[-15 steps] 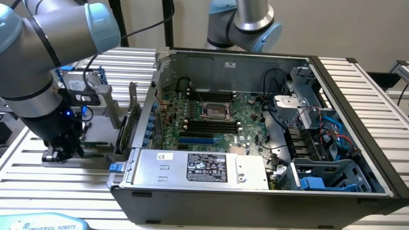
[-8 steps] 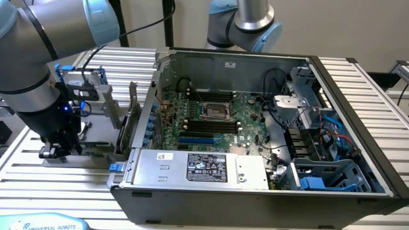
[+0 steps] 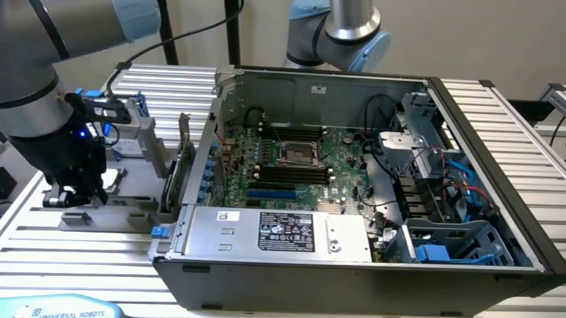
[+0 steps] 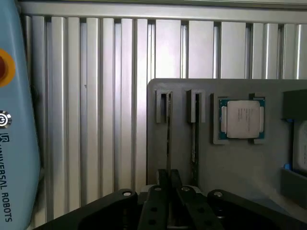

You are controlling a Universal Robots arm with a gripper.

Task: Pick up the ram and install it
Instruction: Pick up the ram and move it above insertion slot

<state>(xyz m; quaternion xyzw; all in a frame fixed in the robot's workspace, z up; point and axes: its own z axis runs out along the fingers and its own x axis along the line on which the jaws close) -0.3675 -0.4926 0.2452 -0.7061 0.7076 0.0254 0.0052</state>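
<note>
My gripper [image 4: 169, 178] low at the exterior view's left, fingers [image 4: 162, 181] narrow, pinching the ram [image 4: 168, 141] edge-on just above the grey tray [image 4: 240, 172]

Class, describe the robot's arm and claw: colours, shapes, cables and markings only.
The arm is made of round grey metal segments with pale blue joint caps. A black cable trails from it. The wrist housing is black with a small blue light. The claw is matt black, with silver screw heads on its body.
</note>
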